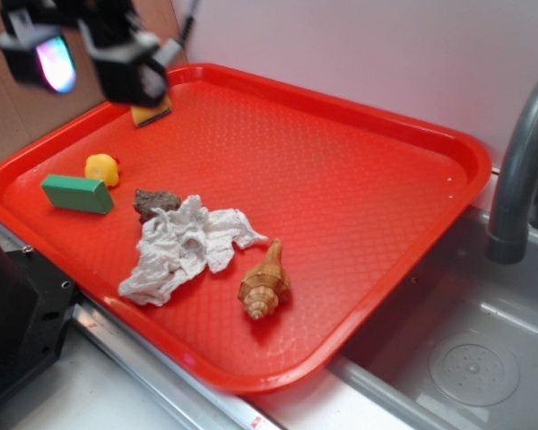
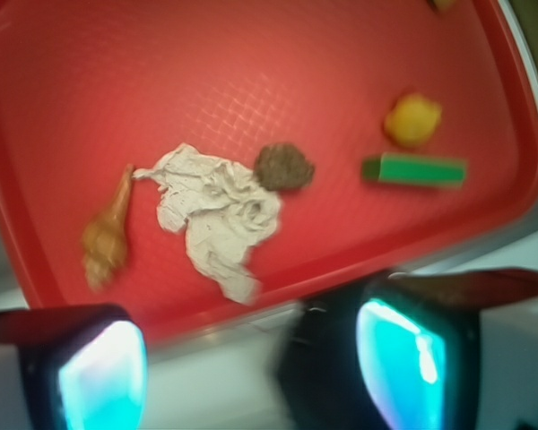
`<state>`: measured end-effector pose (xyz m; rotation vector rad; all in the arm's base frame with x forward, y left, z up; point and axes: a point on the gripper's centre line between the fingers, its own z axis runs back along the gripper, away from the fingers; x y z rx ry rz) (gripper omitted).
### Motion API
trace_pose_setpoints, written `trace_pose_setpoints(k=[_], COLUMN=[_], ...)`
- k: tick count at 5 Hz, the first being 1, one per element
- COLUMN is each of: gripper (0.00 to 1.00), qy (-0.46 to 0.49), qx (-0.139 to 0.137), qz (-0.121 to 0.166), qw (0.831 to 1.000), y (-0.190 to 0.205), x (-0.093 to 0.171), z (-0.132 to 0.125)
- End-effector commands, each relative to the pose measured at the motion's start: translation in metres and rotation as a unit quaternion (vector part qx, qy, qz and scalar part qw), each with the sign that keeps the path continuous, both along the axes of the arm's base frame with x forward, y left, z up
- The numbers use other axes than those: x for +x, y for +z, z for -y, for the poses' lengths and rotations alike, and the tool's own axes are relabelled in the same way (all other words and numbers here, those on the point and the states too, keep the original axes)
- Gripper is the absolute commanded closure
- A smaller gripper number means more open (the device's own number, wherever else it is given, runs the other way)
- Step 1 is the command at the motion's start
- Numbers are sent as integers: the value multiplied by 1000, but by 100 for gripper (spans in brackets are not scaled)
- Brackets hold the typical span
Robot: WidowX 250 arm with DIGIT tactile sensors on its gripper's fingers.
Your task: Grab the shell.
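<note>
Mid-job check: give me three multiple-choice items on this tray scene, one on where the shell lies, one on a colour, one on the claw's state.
1. The shell lies:
A. under the faucet
B. on the red tray, beside the crumpled paper towel
C. on the green block

2. The block is:
A. green
B. blue
C. white

3. The claw is:
A. gripping the shell
B. pressing on the towel
C. raised at the tray's far corner, away from the shell

Answers:
1 B: the shell's pointed tip reaches the towel's edge on the tray.
2 A: it is a green bar next to the yellow toy.
3 C: in the exterior view it hangs near the tray's back left corner, holding nothing.
</note>
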<state>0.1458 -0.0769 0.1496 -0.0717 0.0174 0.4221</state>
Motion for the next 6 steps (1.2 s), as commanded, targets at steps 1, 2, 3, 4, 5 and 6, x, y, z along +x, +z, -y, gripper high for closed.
trace_pose_setpoints(k=[1,2,3,4,5,6], gripper=[0,0,0,0,0,0], qy=[81,81,81,81,24,17], qx=[3,3,3,3,-4,4], qz=[31,31,31,31,38,24], qw=[996,996,996,996,999,1000], y=[-39,-39,-39,-39,-69,-90], x=[7,7,7,7,10,11], z=[35,35,35,35,58,73])
